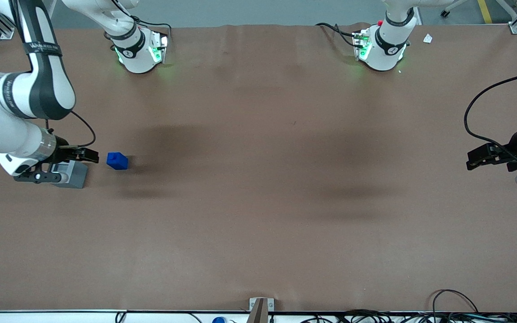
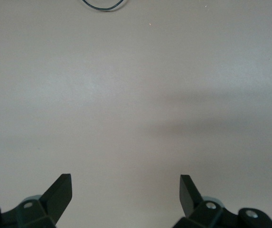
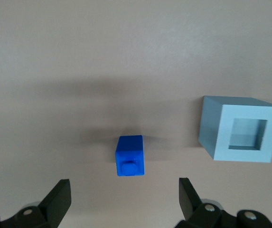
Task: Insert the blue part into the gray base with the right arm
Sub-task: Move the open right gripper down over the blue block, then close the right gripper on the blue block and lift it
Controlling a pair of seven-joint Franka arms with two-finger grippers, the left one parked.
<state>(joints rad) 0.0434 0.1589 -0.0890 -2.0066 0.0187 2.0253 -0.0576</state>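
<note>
- The right arm [image 1: 38,85] reaches over the brown table [image 1: 258,215] at its own end, black segment lettered in white and wrist bent toward the work.
- Its gripper [image 1: 89,154] hangs well above the surface with the fingers [image 3: 60,199] spread wide and nothing between them.
- The blue part [image 1: 117,160] sits on the table below the fingertips, toward the parked arm's end, not touched by them.
- In the wrist view the blue part [image 3: 129,156] lies on its side, its square stud facing the camera, lined up with the gap between the fingers.
- The gray base [image 1: 73,175] rests on the table partly under the gripper, a little nearer the front camera than the blue part and apart from it.
- In the wrist view the base [image 3: 242,135] shows its square recess open toward the camera, empty.
</note>
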